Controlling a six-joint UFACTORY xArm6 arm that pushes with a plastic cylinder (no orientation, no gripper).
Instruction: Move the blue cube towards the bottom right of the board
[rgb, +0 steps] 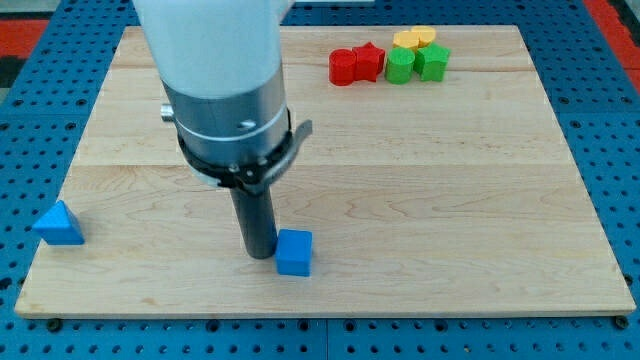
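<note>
A: Where is the blue cube (294, 252) found?

B: It is seen near the view's bottom edge of the board (420, 190), a little left of centre, lying flat on the wood.

A: And my tip (259, 254)?

B: My tip is set at the cube's 9 o'clock, touching it or just beside it; which of the two cannot be told. The rod is held upright, and the grey and white arm body (215, 90) is seen above it, covering the board's upper left part.

A: Is anything clenched or released?

B: No pincer is carried by this arm, so nothing is grasped; only a plain rod is shown.

A: What else is placed on the board?

B: A blue triangle (58, 224) is seen at the cube's 9 o'clock, well apart, at the board's left edge. At the cube's 1 o'clock, well apart, a cluster is packed near the top edge: a red cylinder (343, 66) touching a red star (368, 62), then a green block (400, 66) and a second green block (432, 61), their shapes not clearly made out. Two yellow blocks are set just behind the green pair.
</note>
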